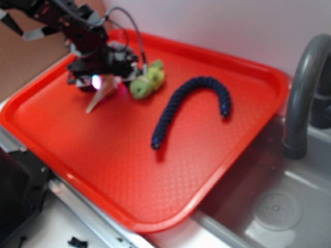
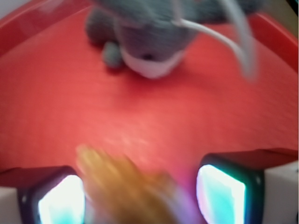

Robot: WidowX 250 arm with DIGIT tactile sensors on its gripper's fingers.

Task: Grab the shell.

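Note:
The shell (image 1: 100, 96) is a tan-orange cone lying on the red tray (image 1: 103, 170), its pale tip pointing to the front left. My gripper (image 1: 106, 82) is low over its wide end. In the wrist view the shell (image 2: 121, 186) is a blurred tan shape between my fingers, close against the left lit pad (image 2: 63, 205), with a gap to the right pad (image 2: 219, 196). The gripper (image 2: 140, 200) is open around it. I cannot tell whether the shell is touching the tray.
A green plush (image 1: 147, 80) lies just right of the gripper. A grey plush (image 2: 149, 37) lies ahead in the wrist view. A dark blue knitted snake (image 1: 194, 103) curves across the tray's middle. A sink and a grey faucet (image 1: 305, 98) are at the right.

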